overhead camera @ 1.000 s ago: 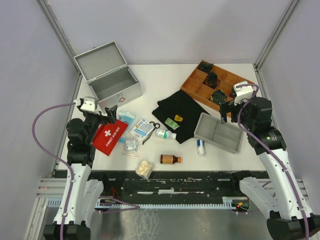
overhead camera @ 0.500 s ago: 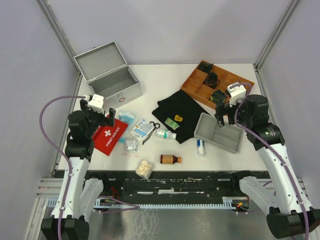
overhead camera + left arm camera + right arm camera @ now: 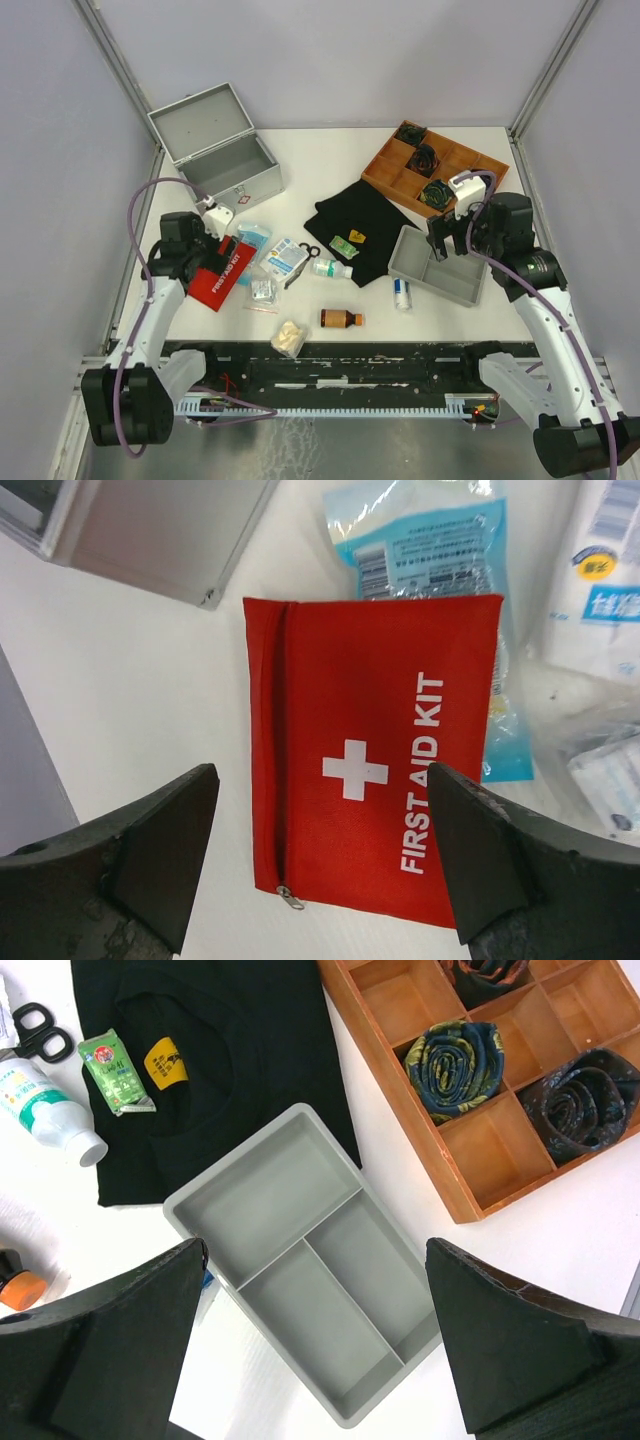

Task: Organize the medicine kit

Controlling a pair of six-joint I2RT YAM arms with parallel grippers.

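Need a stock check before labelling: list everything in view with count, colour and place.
medicine kit: 1, silver-grey, far left, lid open
first-aid pouch: 1, red, near left
sealed packets: several, blue, white and clear, right of the pouch
scissors: 1, black handles, table centre
bottles: 3, white-and-green, white-and-blue, brown, near centre
beige packet: 1, beige, near edge
shirt: 1, black, centre
sachet: 1, green, on the shirt
divided tray: 1, grey, near right
wooden tray: 1, brown, far right
rolled ties: 3, dark patterned, in the wooden tray
table: 1, white
left end effector: 1, black, open above the pouch
right end effector: 1, black, open above the divided tray
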